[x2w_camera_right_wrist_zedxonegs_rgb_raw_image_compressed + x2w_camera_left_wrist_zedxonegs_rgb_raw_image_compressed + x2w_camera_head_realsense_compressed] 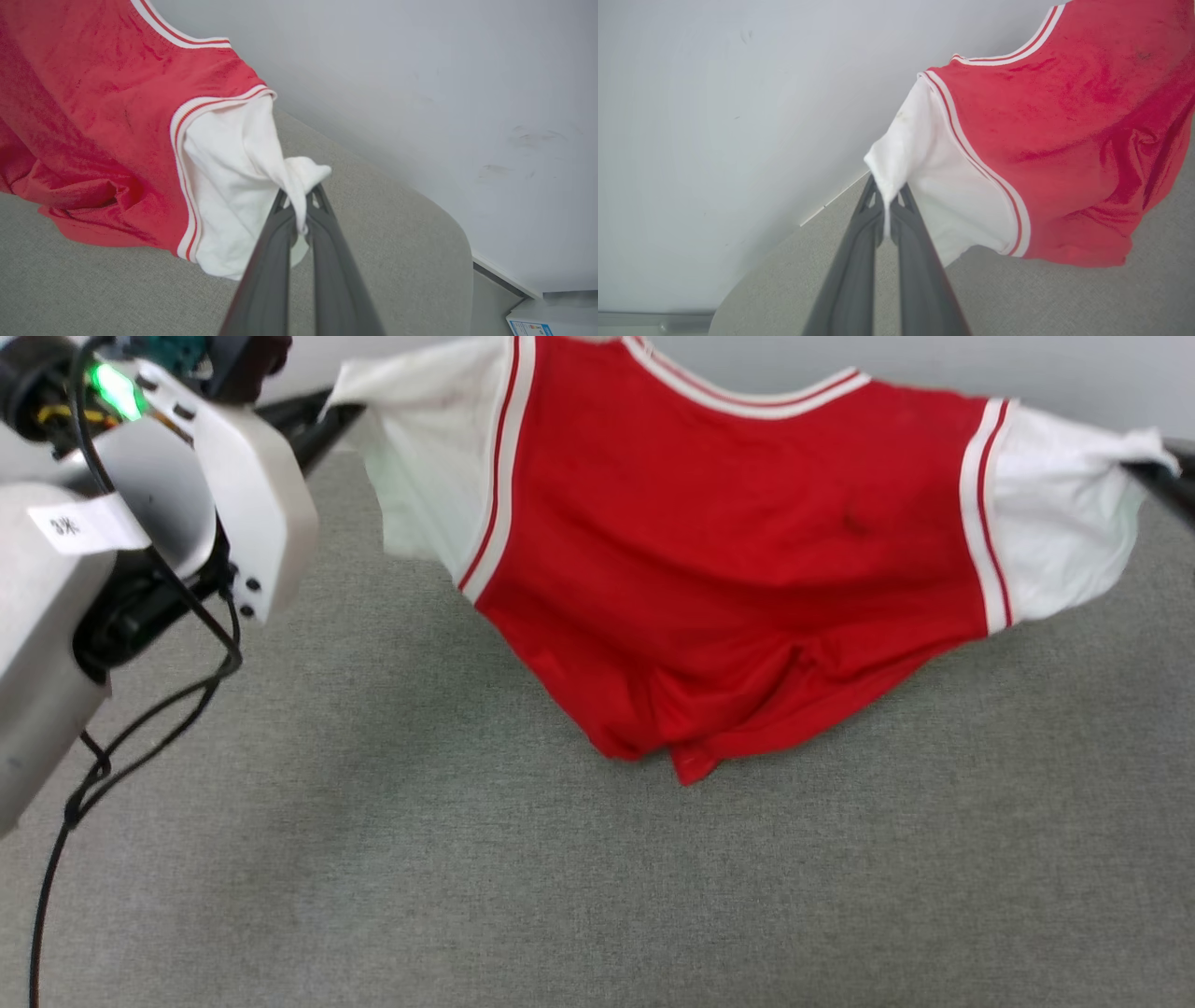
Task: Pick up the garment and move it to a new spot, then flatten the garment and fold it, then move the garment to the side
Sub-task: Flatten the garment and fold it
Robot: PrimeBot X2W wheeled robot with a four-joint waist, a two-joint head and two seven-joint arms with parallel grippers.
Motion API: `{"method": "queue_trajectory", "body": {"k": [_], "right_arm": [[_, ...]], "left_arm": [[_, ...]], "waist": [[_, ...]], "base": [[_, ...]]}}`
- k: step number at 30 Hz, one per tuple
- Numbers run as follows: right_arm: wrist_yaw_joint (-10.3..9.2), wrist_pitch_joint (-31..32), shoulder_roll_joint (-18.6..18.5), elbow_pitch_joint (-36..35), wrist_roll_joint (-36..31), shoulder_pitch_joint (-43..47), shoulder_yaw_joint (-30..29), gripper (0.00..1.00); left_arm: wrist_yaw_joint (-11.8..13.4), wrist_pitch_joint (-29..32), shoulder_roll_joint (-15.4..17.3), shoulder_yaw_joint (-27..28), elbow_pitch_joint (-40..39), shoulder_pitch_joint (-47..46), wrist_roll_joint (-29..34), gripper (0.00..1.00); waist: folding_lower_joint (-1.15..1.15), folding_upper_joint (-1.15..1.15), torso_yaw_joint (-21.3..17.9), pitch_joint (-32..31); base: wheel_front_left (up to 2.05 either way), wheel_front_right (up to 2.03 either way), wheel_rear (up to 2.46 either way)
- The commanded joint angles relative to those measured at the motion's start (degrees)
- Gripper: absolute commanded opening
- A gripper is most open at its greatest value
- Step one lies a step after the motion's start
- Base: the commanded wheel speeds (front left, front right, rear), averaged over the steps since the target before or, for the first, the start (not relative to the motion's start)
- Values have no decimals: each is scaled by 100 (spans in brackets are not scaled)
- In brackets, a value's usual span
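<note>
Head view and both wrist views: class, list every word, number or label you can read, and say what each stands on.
No text here can be read.
The white sticker on the pale arm casing: dark marks, too blurred to read.
The blue-edged label on the white box: too small to read.
The garment: plain red side showing, no print visible.

Left wrist feed: I've got the left gripper (887, 200) running from six o'clock to centre, both dark fingers pinched tight on the tip of the white sleeve (943, 186). The garment (1064, 140) spreads away toward two o'clock, red with striped trim at the sleeve seam and collar. Its hem bunches at four o'clock, low over the grey table (1064, 308). Pale wall (714, 116) from nine to twelve.
</note>
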Motion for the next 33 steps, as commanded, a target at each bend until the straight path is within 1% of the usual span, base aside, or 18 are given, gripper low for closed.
{"method": "queue_trajectory", "body": {"k": [1,4,6,7,10,15,19,24,30,33], "right_arm": [[-4,-35,1,-16,-51,-122,-34,0],[-4,-38,53,-12,-225,-483,-114,0],[-5,15,80,34,-476,-778,-101,0],[-4,32,140,74,-537,-945,-124,0],[-5,91,336,237,-832,-1501,-157,0],[-5,84,749,758,-1385,-2513,-211,0],[-5,-75,1071,1230,-1762,-3289,-292,0],[-5,-330,1379,1758,-2201,-4159,-323,0],[-5,-711,1705,2305,-2540,-4930,-354,0],[-5,-865,1893,2571,-2667,-5154,-315,0]], "left_arm": [[36,-58,-38,46,-4,-103,68,0],[90,-200,-135,128,23,-458,277,0],[117,-279,-233,188,97,-707,407,0],[152,-324,-274,240,159,-873,469,0],[139,-420,-436,327,401,-1348,625,0],[116,-623,-725,519,942,-2222,817,0],[125,-817,-944,620,1387,-2873,980,0],[113,-1151,-1147,800,1966,-3652,1100,0],[61,-1620,-1395,892,2627,-4282,1142,0],[24,-1824,-1421,892,2914,-4449,1127,0]], "waist": [[0,0,13,-14],[0,0,33,41],[0,0,55,127],[0,0,61,194],[0,0,67,412],[0,0,82,817],[0,0,105,1129],[0,0,130,1463],[0,0,160,1735],[0,0,142,1851]], "base": [[0,0,0],[0,0,0],[0,0,0],[0,0,0],[0,0,0],[0,0,0],[0,0,0],[0,0,0],[0,0,0],[0,0,0]]}}
